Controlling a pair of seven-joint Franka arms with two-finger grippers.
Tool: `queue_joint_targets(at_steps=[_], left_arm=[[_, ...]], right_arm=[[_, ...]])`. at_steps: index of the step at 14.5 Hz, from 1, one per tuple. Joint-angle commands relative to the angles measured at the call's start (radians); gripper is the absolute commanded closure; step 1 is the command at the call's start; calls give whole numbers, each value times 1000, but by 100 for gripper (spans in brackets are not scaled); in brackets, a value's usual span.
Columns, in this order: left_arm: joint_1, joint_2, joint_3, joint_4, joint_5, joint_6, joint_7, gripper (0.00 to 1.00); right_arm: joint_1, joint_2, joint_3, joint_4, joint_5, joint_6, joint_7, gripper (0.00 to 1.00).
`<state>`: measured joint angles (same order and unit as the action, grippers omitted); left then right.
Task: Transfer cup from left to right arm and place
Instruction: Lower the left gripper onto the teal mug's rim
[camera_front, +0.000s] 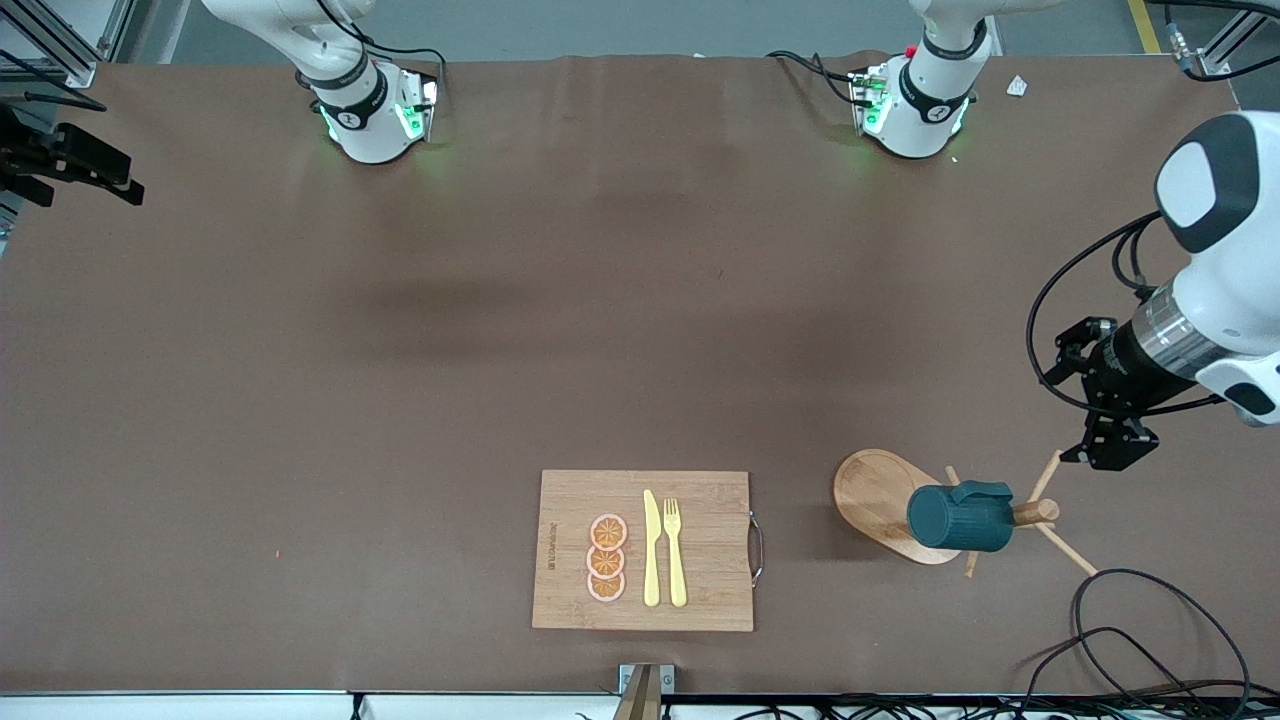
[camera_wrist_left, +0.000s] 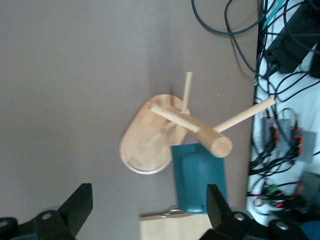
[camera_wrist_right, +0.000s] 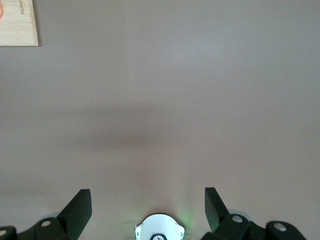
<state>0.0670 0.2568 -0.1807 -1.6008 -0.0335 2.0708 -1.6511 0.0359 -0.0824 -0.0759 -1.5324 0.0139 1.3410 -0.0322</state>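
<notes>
Brown table (camera_front: 400, 400): cup (camera_front: 960, 517) hangs on rack (camera_front: 885, 500); left tool (camera_front: 1105, 450) open.

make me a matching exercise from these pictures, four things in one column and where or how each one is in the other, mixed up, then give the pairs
Things
1. dark teal ribbed cup
2. yellow plastic knife and fork
3. left gripper
4. right gripper

Places or states
A. lying side by side on the bamboo cutting board, beside the orange slices
B. open, over bare brown table
C. hanging on a peg of the wooden mug tree
D. open, in the air above the mug tree's pegs

Pairs: 1-C, 2-A, 3-D, 4-B
</notes>
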Motion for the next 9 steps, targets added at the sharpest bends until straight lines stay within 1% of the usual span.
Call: queue_joint_targets(at_steps=[1, 3, 9], left_arm=[[7, -7, -6, -59, -45, 101, -52, 0], [1, 7, -8, -108, -48, 207, -42, 0], [-3, 50, -42, -153, -46, 337, -33, 0]], right_arm=[[15, -28, -8, -26, 1, 1, -8, 0], [15, -27, -8, -26, 1, 3, -8, 0], [15, -27, -8, -26, 1, 1, -8, 0]])
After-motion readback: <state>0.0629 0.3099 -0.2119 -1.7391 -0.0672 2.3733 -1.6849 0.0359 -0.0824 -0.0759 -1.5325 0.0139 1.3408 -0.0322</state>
